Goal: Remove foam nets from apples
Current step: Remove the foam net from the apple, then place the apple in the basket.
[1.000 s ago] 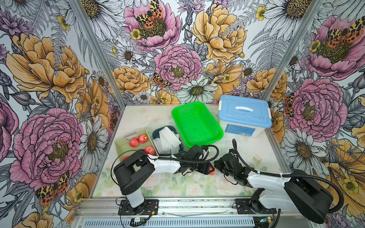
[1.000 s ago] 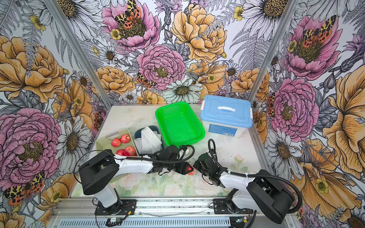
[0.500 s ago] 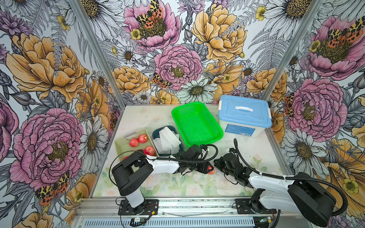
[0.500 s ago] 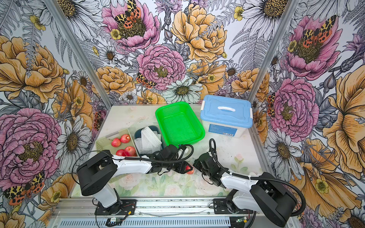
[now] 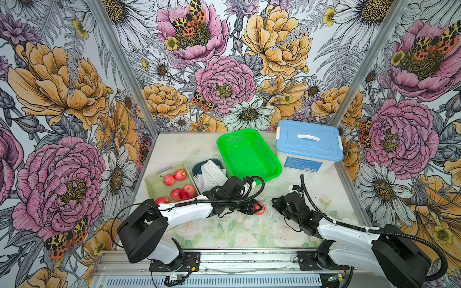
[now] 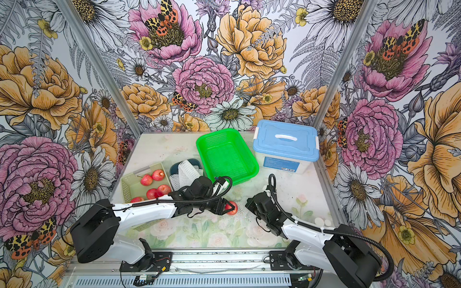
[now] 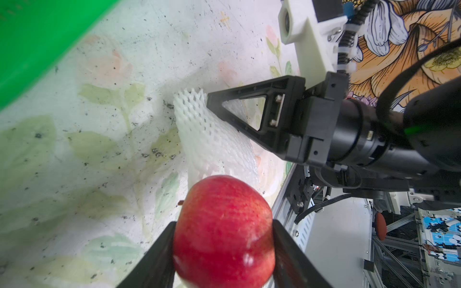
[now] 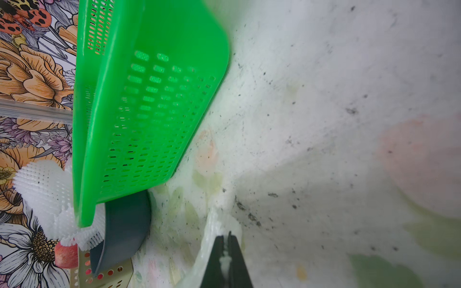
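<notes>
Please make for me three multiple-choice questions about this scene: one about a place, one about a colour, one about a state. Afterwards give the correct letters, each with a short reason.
1. Where do the loose foam nets lie? A on a shelf; B in the dark bowl; C in a drawer.
2. What colour is the box lid? A blue; B red; C yellow.
3. The apple in the left gripper is: A bare; B fully netted; C sliced.
Key: 1 B, white mesh fills the bowl; 2 A, the lid is light blue; 3 A, its red skin is uncovered.
</notes>
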